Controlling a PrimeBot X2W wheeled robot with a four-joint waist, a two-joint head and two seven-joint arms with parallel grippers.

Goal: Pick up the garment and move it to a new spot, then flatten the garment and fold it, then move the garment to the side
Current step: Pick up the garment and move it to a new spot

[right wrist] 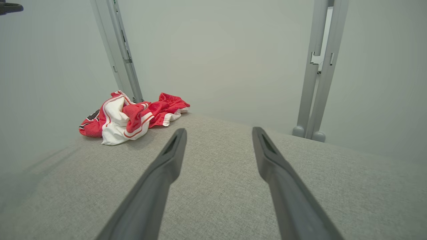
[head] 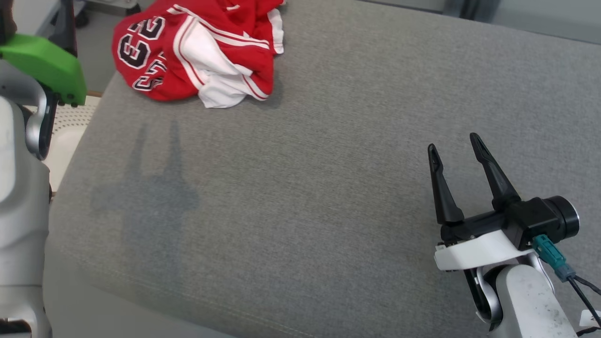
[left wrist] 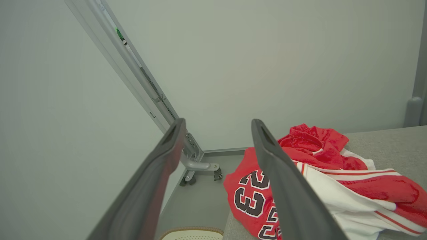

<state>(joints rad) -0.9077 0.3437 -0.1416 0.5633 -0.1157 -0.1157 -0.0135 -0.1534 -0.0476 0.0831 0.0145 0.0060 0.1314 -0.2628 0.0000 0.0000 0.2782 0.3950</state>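
A crumpled red and white garment [head: 197, 51] with black numerals lies at the far left corner of the grey cushioned surface [head: 305, 188]. In the left wrist view my left gripper [left wrist: 218, 126] hangs open and empty in the air, just left of the garment [left wrist: 333, 150] and short of it. My right gripper [head: 454, 148] is open and empty low over the surface at the near right, well away from the garment. The right wrist view shows its fingers [right wrist: 219, 130] spread over bare fabric, with the garment [right wrist: 130, 116] far off to the left.
A cream perforated item [head: 70, 126] sits on the floor beside the surface's left edge. Grey metal frame posts [right wrist: 315, 83] stand behind the surface, and one has a wheeled foot [left wrist: 200, 166]. My pale left forearm [head: 19, 197], with a green part [head: 47, 65], is at the left edge.
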